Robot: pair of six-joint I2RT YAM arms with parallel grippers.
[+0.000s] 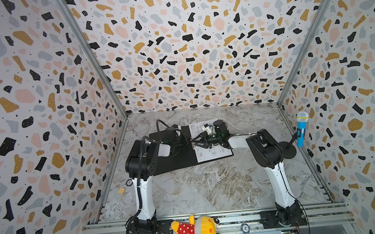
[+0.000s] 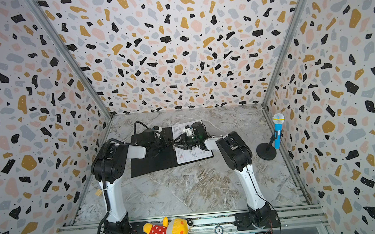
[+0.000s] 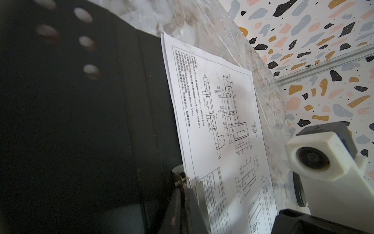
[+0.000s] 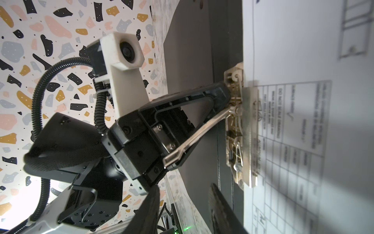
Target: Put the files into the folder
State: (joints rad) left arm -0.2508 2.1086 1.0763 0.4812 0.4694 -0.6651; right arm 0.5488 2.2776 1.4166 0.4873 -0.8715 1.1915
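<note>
plush toy (image 1: 195, 232): yellow with a red spotted dress. It lies on the front rail (image 1: 236, 220), well to the near side of the folder.
poker chip (image 1: 245, 228): on the same rail, near side of the folder and off to its right.
table (image 1: 210, 184): marble-patterned, bare from the rail up to the folder's near edge.
wooden block (image 1: 121, 190): left of the folder's near-left corner, by the wall, with a round token (image 1: 129, 182) just beside it.
left arm (image 1: 142, 160): its elbow stands over the folder's near-left corner and hides it.
folder (image 1: 176, 161): open flat on the table, black inside up.
files (image 1: 212, 153): on the folder's right half with the drawing sheet on top. A second sheet's edge shows just under it.
metal clip (image 4: 238, 129): on the folder's spine, its flat plate lying on the files' edge.
left gripper (image 4: 228, 97): fingers pressed together, tips touching the clip. I cannot tell whether they pinch a part of it.
right gripper (image 4: 184, 188): low over the folder's spine, jaws spread apart, nothing between them.
right arm (image 1: 239, 142): its forearm crosses the folder's right edge and covers part of the files.
microphone (image 1: 302, 131): blue toy on a black stand, well right of the folder, against the wall.
walls (image 1: 187, 42): speckled panels beyond the folder's far edge.
</note>
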